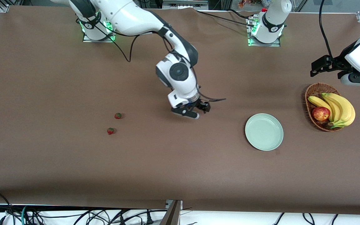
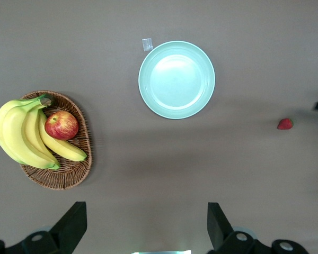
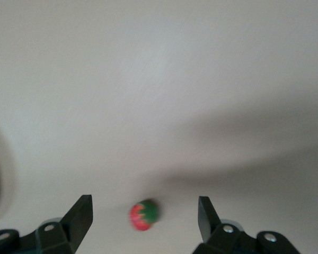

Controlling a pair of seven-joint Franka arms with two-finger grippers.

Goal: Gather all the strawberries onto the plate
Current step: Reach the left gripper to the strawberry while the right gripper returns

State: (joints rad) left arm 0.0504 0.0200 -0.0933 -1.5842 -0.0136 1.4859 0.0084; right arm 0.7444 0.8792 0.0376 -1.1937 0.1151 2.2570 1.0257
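So the right hand (image 3: 143,225) is spread wide over the tabletop (image 1: 73,78), one strawberry (image 3: 143,215) loose between its fingers. Two strawberries (image 1: 118,116) sit toward the right arm's end, the right hand and the loose strawberry between them and the empty plate (image 1: 264,132). Left hand (image 2: 146,233) waits released above the basket (image 2: 74,169) of bananas (image 2: 21,132) and apple (image 2: 61,125).

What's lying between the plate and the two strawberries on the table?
The right pincer and a third strawberry by it, between the plate and the two strawberries in the front view.
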